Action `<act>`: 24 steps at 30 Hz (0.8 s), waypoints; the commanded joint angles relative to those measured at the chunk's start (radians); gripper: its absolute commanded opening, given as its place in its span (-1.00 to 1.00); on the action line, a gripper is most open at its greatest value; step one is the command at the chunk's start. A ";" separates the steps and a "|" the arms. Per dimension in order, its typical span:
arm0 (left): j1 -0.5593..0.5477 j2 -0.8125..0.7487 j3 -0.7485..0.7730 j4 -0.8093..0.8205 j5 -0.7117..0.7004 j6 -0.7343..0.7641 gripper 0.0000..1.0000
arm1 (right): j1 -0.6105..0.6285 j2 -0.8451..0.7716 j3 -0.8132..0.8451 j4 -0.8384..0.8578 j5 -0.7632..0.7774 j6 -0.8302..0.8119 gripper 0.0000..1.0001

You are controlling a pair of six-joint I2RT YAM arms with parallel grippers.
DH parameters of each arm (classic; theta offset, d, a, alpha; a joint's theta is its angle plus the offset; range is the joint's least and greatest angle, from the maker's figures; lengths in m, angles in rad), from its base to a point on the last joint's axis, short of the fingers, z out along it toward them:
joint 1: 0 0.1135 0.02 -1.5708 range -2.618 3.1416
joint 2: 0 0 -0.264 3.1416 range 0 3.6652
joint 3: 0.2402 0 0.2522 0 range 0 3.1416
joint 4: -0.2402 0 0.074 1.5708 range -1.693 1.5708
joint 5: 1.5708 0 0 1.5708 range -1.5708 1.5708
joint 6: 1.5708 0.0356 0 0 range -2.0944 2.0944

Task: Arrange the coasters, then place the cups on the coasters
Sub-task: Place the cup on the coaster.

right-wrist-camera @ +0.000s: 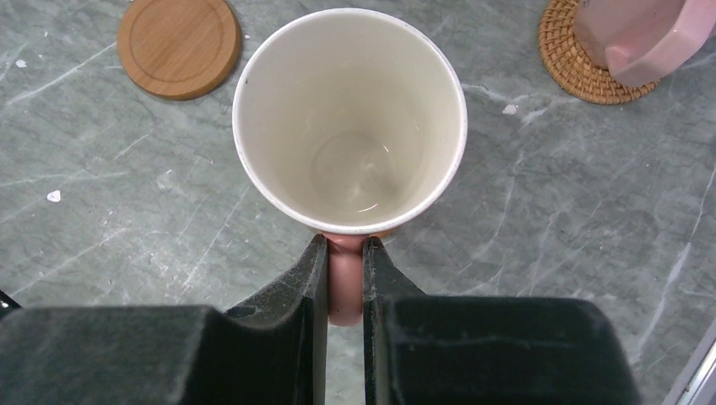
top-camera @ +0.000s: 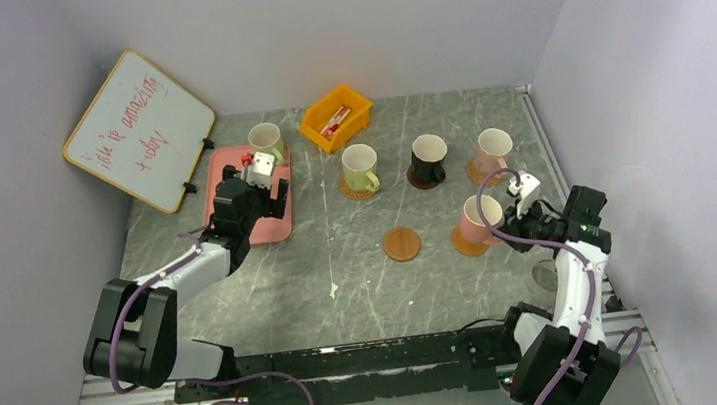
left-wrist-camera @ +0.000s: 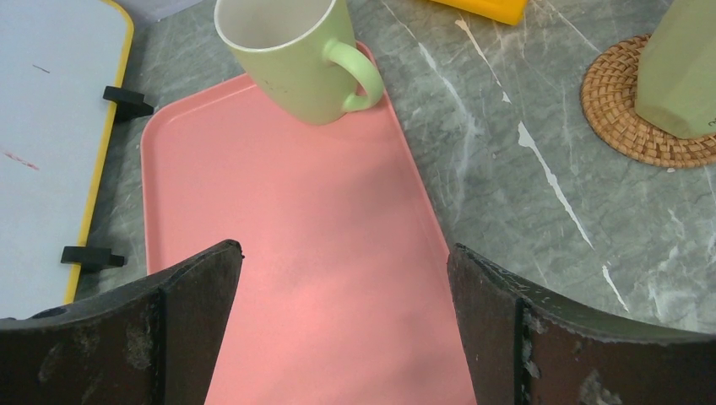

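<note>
Nearest, toward 4 o'clock of the desk (top-camera: 338, 235): right pincer (right-wrist-camera: 344, 253) clamped narrow on the handle of a pale pink mug (right-wrist-camera: 349, 118), upright over a plain orange-brown coaster (top-camera: 462, 244); seated or a hair above it, cannot tell. At 9 o'clock of that mug, well apart: one bare wooden coaster (top-camera: 401, 243), nothing on it.

Further out, at 10 o'clock: left pincer (left-wrist-camera: 346, 253) spread wide above the pink tray (left-wrist-camera: 295, 278), gripping nothing.

Beyond, a far row of three mugs, each on a coaster: pale green mug (top-camera: 361, 167) on a woven coaster (left-wrist-camera: 629, 118) at 12 o'clock; black mug (top-camera: 428, 158) on a dark coaster (top-camera: 423, 182) at 1 o'clock; second pink mug (top-camera: 494, 148) on a second woven coaster (right-wrist-camera: 583, 59) at 2 o'clock.

Farthest, at 11 o'clock: last green mug (left-wrist-camera: 291, 59) standing at the far end of the tray, not yet on any coaster.

By the look of it: coasters laid out, three cups done, a fourth at its place; left to do, likely, letting go of the pink mug and carrying the tray's green mug across to the bare coaster.
</note>
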 commanded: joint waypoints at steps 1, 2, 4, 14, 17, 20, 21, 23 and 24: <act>0.005 0.005 0.036 0.031 0.016 -0.005 0.93 | -0.001 -0.012 -0.007 0.101 -0.098 -0.026 -1.00; 0.006 0.005 0.036 0.031 0.014 -0.005 0.93 | -0.001 -0.018 -0.010 0.101 -0.099 -0.027 -1.00; 0.005 0.003 0.036 0.032 0.014 -0.005 0.93 | -0.001 -0.031 -0.014 0.102 -0.097 -0.027 -1.00; 0.007 0.005 0.036 0.031 0.020 -0.006 0.93 | -0.001 -0.063 -0.047 0.125 -0.075 -0.034 -1.00; 0.007 0.004 0.035 0.030 0.020 -0.006 0.93 | -0.001 -0.042 -0.042 0.105 -0.084 -0.056 -1.00; 0.007 0.002 0.035 0.032 0.020 -0.006 0.93 | -0.001 -0.026 -0.052 0.108 -0.092 -0.082 -1.00; 0.007 0.003 0.035 0.032 0.020 -0.005 0.93 | -0.001 -0.024 -0.056 0.117 -0.096 -0.085 -1.00; 0.007 0.002 0.034 0.034 0.018 -0.005 0.93 | -0.001 -0.024 -0.059 0.125 -0.106 -0.086 -1.00; 0.007 0.001 0.034 0.034 0.017 -0.004 0.93 | -0.002 -0.025 -0.057 0.121 -0.112 -0.092 -1.00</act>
